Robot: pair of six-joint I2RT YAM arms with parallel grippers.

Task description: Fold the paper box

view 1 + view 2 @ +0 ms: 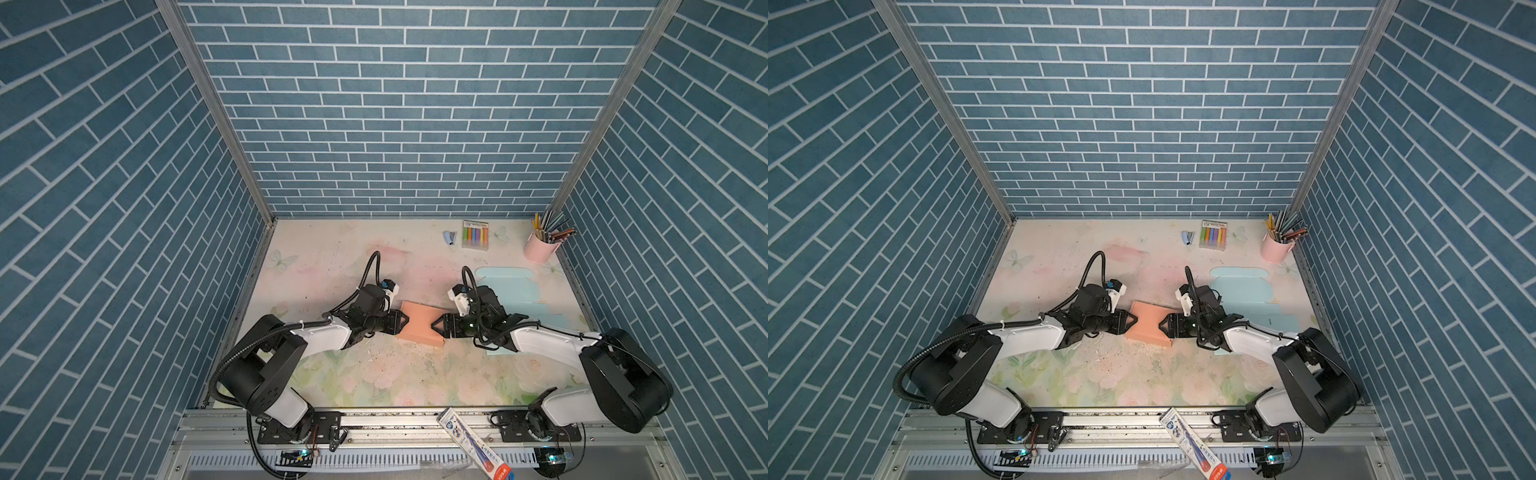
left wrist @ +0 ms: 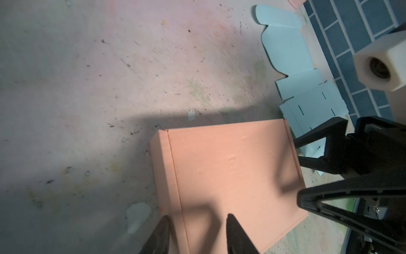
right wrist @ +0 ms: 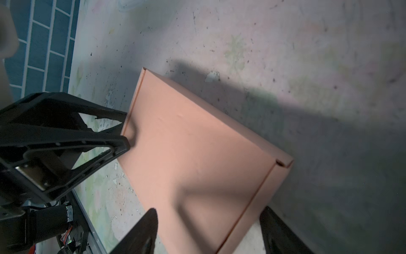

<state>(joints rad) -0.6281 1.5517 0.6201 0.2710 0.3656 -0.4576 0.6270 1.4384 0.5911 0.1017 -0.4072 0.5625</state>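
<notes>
While flat on the table [image 1: 332, 257], paper box [image 1: 419, 328] between part-open left jaws and wide right jaws, far edge clear.

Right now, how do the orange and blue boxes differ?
The orange box is folded closed; the blue box lies flat, unfolded. The orange box sits between the left gripper and right gripper; the blue box lies partly under the right arm. Both rest on the table.

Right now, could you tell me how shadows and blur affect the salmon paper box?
Left wrist view: finger shadows darken the salmon paper box, and the left gripper looks blurred; right wrist view: a broad shadow lies on the table beside the box, and the right gripper is out of focus; both top views: box evenly lit, sharp.
</notes>
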